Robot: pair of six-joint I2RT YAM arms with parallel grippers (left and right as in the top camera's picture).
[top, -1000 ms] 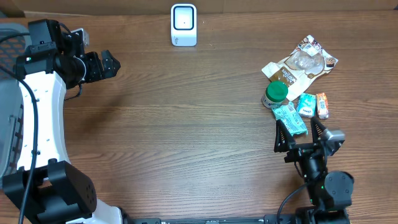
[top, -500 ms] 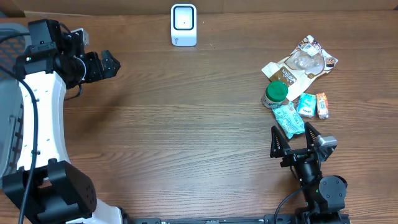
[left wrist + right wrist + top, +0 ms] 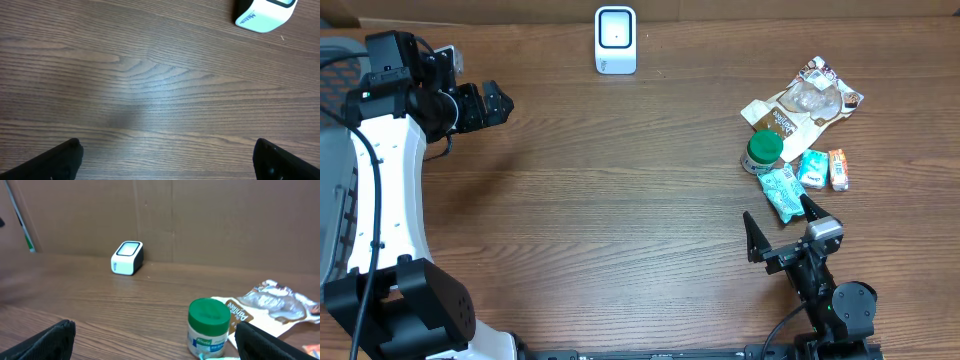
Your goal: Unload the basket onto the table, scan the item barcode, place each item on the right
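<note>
The white barcode scanner stands at the table's back middle; it also shows as the scanner at the top right of the left wrist view and the scanner far off in the right wrist view. The items lie in a heap at the right: a green-lidded jar, two teal packets, an orange packet and a brown-and-white pouch. My right gripper is open and empty just in front of the heap. At the far left, my left gripper hangs open over bare wood.
The wooden table runs between the two arms. A cardboard wall backs the table behind the scanner. The left arm's white body runs along the left edge.
My right gripper has drawn back from the teal packet toward the front edge and shifted left, still open. The left arm has not moved.
</note>
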